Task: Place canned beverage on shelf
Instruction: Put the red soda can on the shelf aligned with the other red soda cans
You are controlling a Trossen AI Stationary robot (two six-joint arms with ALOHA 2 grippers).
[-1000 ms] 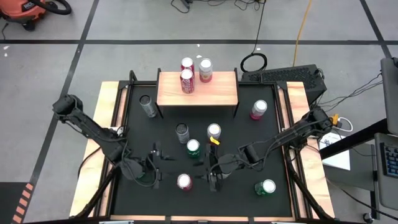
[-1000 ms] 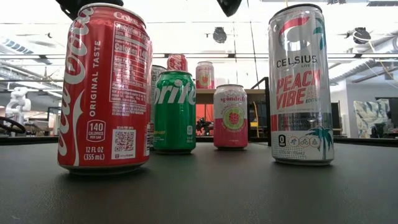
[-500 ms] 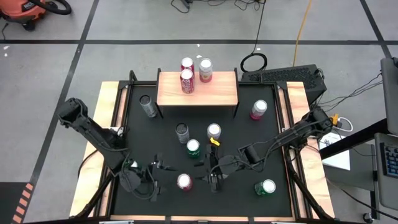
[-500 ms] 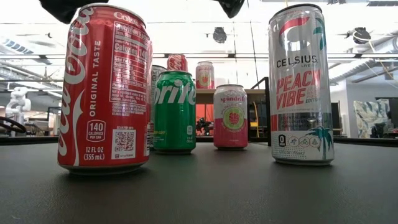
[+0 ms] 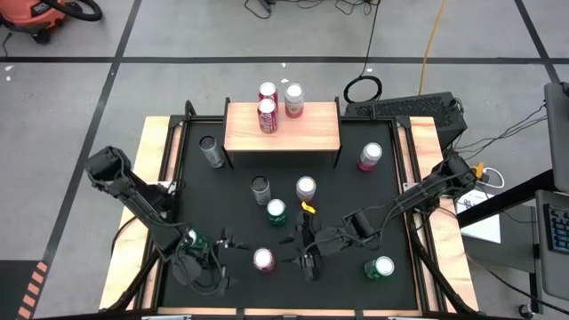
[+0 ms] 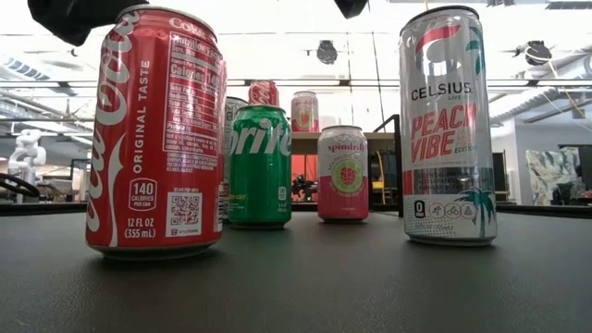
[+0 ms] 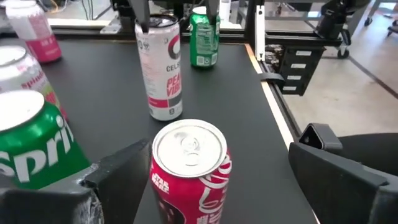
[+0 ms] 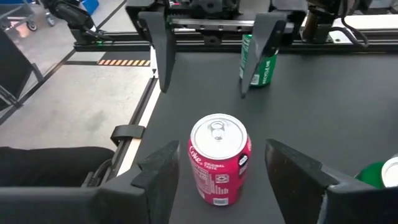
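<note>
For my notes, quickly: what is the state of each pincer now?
Left pincer: open around the red can, not gripping.
Right pincer: open around the same can.

Around the wood-edged surface (image 5: 152, 178) with its black mat (image 5: 356, 204) lies a grey floor crossed by black tape lines (image 5: 116, 71), with an orange vacuum (image 5: 36, 16), a coiled cable (image 5: 363, 89), a yellow cord (image 5: 433, 36) and a black keyboard (image 5: 416, 108).

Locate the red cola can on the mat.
In the high view, the red cola can stands near the mat's front edge, between the left gripper and right gripper.
</note>
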